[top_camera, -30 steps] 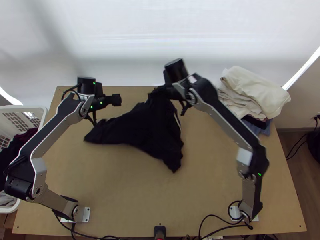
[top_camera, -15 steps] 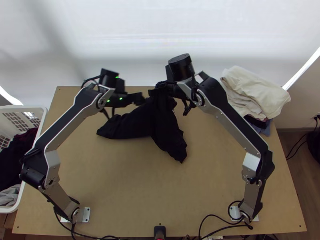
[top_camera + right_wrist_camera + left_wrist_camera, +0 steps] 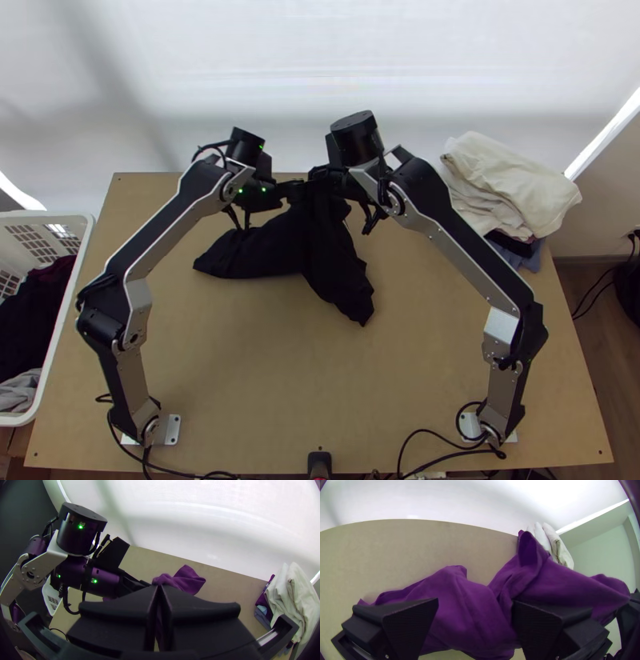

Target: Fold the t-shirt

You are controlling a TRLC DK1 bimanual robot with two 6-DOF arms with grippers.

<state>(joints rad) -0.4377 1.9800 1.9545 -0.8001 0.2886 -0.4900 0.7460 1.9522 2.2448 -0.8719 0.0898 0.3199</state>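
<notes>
In the top view the black t-shirt (image 3: 336, 268) hangs bunched from my right gripper (image 3: 320, 176), its lower parts over the table. My left gripper (image 3: 294, 190) is close beside the held part. In the left wrist view the t-shirt looks purple (image 3: 466, 613) and passes between the wide-apart fingers of my left gripper (image 3: 475, 613). The right wrist view has my right gripper (image 3: 160, 593) shut on the t-shirt (image 3: 186, 580), a bunched bit of it standing beyond the fingertips.
A stack of folded clothes (image 3: 512, 184) lies at the table's back right corner. At the left edge stands a white basket (image 3: 68, 296) with dark and grey clothes. Bare wooden table (image 3: 320, 384) lies in front of the t-shirt.
My left gripper has moved right across the picture to the held part. The t-shirt, held by my right gripper, has drawn in from the left and its lower tip has shifted slightly right.
</notes>
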